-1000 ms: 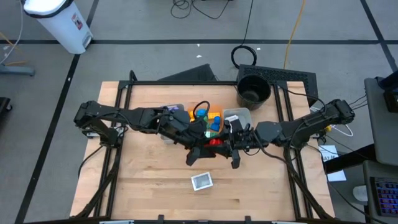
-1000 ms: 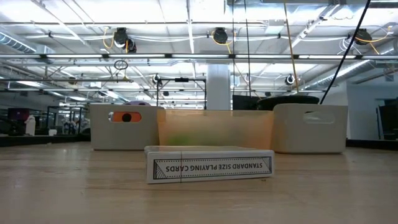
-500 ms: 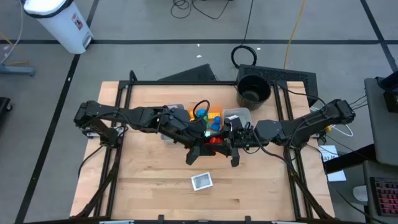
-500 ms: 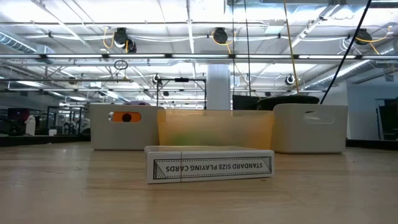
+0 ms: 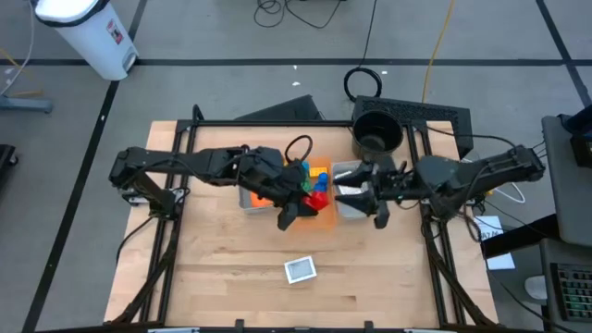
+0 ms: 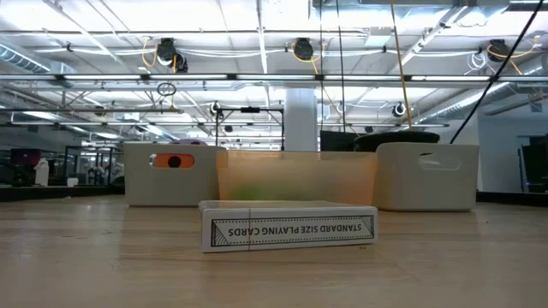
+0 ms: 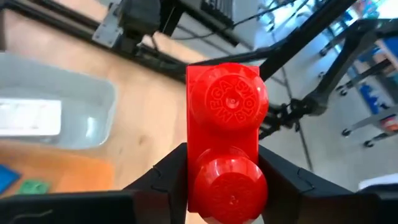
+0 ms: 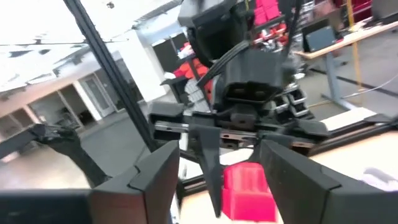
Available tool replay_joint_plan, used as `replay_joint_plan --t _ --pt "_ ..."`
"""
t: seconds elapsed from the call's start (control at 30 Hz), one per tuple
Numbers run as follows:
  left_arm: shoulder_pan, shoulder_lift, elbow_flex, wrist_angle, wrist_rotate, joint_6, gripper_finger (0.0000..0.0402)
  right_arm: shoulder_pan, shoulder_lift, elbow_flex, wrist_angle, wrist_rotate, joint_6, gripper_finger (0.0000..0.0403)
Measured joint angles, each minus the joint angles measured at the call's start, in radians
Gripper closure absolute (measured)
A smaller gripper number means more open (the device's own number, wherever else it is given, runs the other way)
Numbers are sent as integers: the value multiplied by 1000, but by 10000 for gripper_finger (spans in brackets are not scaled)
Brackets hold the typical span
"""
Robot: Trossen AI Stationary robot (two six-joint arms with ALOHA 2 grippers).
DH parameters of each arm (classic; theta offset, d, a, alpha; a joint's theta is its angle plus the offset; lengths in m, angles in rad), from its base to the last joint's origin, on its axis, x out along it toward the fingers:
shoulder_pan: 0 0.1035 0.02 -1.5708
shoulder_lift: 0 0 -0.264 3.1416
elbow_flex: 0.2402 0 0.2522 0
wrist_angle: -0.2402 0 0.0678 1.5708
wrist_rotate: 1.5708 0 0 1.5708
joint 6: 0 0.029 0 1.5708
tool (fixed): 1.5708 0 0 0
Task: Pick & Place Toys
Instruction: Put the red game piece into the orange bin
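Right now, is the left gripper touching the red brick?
Touching. In the left wrist view, the left gripper has its two dark fingers pressed against both sides of the red brick, holding it up.

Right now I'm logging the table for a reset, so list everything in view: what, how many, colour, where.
Red brick: one, red, held in the left claw.
Card box: one, whitish, near edge of the table.
Orange tray: one, middle, holding blue, yellow and green bricks.
Grey trays: two, one left and one right of the orange tray.
Bucket: one, black, far right corner.
Left claw: over the orange tray.
Right claw: open, empty, over the right grey tray.
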Motion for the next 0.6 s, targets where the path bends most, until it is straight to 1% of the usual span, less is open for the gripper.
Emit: replay_joint_plan --t 0.07,0.17,0.3,0.4,0.53,0.6 --pt "14 -1 0 -49 3 16 250 -2 -32 0 -47 2 -20 173" --pt "34 0 0 -118 -21 59 254 -2 -65 0 -107 18 -31 166" --pt "58 18 0 -165 -66 147 268 -2 -80 -15 -171 116 -31 166" --pt "84 44 0 -183 -61 210 263 -2 -92 -72 -156 171 -13 170" --pt "118 92 0 -235 -16 299 244 -1 -101 -164 -138 241 58 171" --pt "131 119 0 -254 3 346 242 -7 -102 -219 -77 245 94 170"
